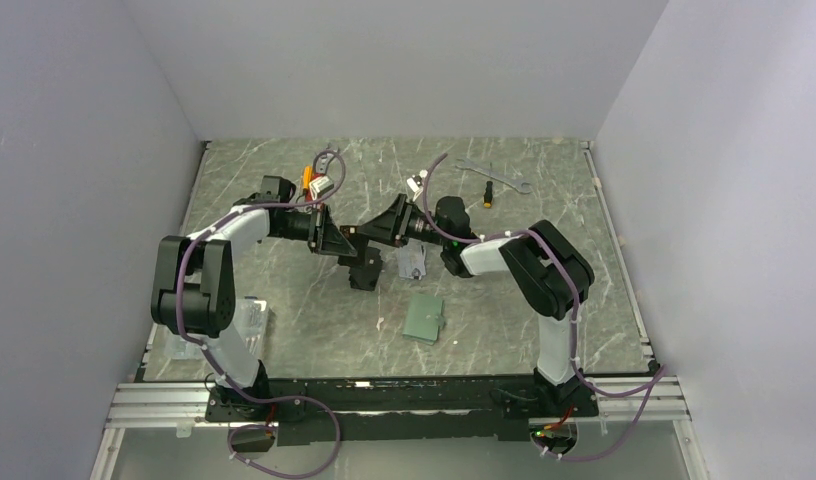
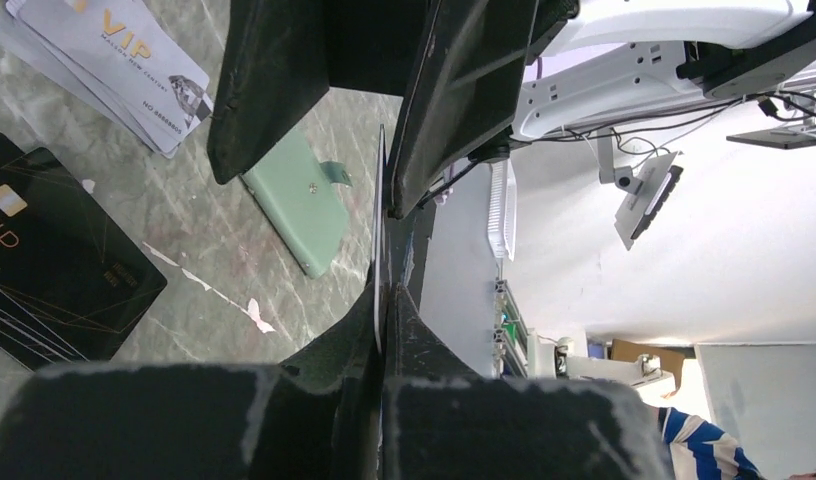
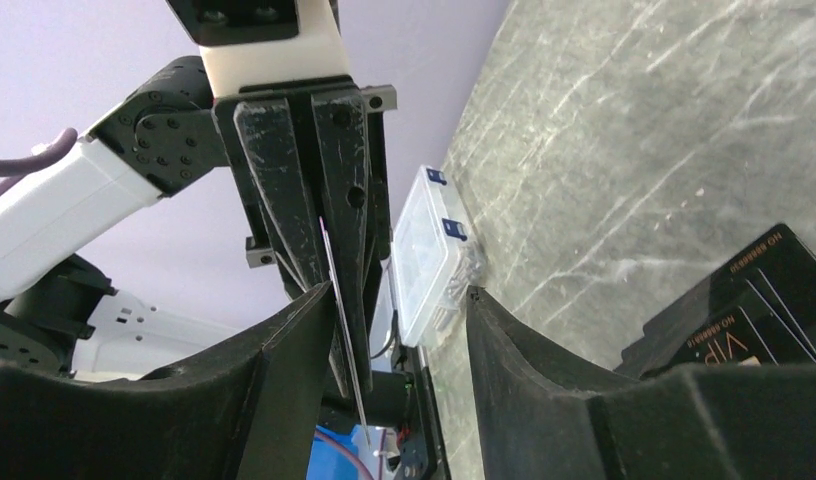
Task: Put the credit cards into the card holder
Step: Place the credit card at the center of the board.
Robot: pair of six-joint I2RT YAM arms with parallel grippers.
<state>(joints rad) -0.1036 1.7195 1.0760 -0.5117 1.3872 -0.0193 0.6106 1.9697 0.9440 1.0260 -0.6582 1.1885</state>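
The two arms meet in the air over the middle of the grey, marble-look table [image 1: 304, 330]. The left gripper [image 2: 384, 300] has its fingers pressed together on a thin flat card [image 3: 342, 310]. I see the card's face from above, so I can tell it is black. The right gripper [image 3: 399, 300] faces it with its fingers spread wide, one on each side of that card. The card sits close to one finger, but I cannot tell if they touch.

The sage-green soft wallet [image 1: 424, 317] lies flat on the table, nearer the arm bases, with a small tab at its edge. A pile of black cards with gold VIP letters [image 2: 54, 270] and a pile of silver-grey cards [image 2: 104, 60] lie on the table under the grippers, apart from the wallet.

A clear plastic box with blue clips [image 3: 429, 255] sits near the left arm's base. A grey metal wrench [image 1: 492, 175] and a small screwdriver [image 1: 489, 192] lie at the far side.
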